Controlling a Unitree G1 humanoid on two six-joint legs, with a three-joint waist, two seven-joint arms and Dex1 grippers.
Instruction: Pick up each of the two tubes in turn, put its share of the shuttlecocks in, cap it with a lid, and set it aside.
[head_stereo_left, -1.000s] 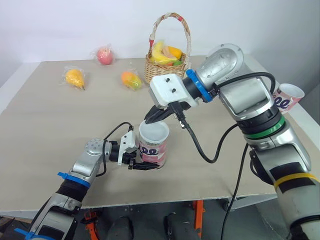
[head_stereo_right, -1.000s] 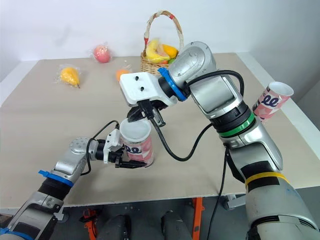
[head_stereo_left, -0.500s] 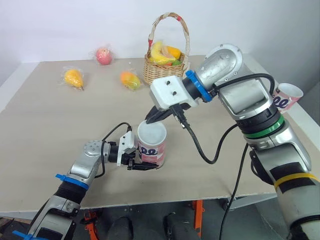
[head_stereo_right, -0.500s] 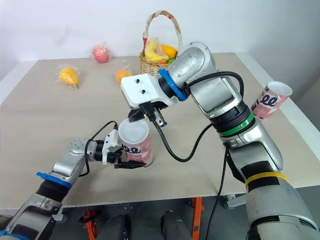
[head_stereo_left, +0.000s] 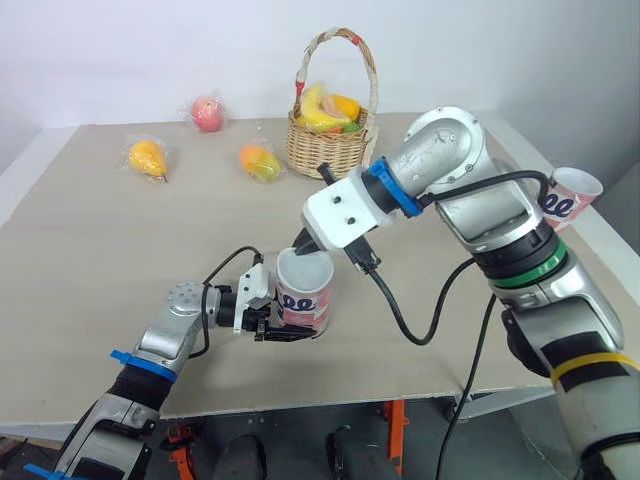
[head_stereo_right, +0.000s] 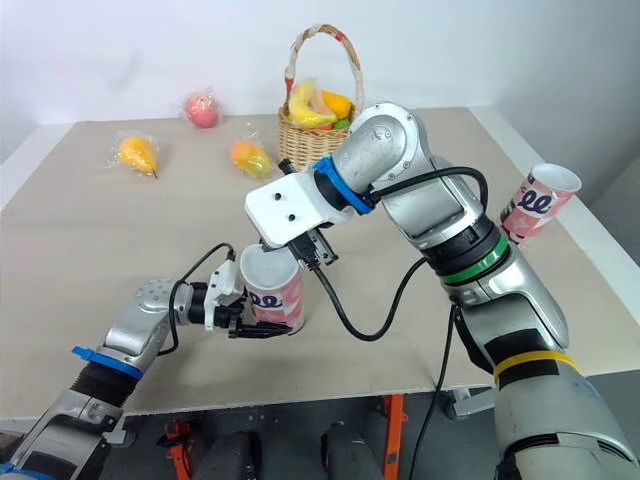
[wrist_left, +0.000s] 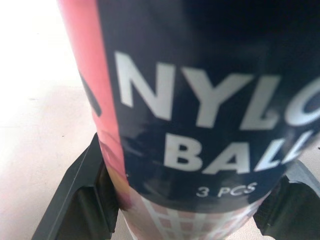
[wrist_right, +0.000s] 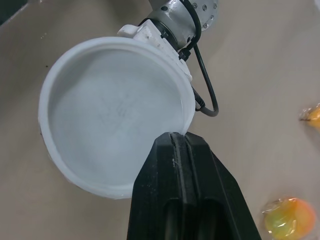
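A pink tube (head_stereo_left: 303, 305) with dark lettering (wrist_left: 200, 100) stands upright on the table in front of me. My left gripper (head_stereo_left: 280, 322) is shut on its lower part from the left, one black finger (wrist_left: 75, 195) on each side. A white lid (head_stereo_left: 305, 268) sits on the tube's top. My right gripper (head_stereo_left: 303, 243) is shut, its fingertips (wrist_right: 176, 145) pressed together and touching the far rim of the lid (wrist_right: 115, 110). A second pink and white tube (head_stereo_left: 570, 195) lies tilted at the table's right edge, behind my right arm.
A wicker basket (head_stereo_left: 330, 140) of fruit stands at the back middle. Bagged fruits lie at the back left: a red one (head_stereo_left: 208, 112), a yellow one (head_stereo_left: 148, 156) and an orange one (head_stereo_left: 260, 160). The table's front edge (head_stereo_left: 300, 405) runs close below the tube.
My right wrist has tilted and come down, bringing the shut fingers onto the lid's rim. The tube and my left gripper have stayed in place.
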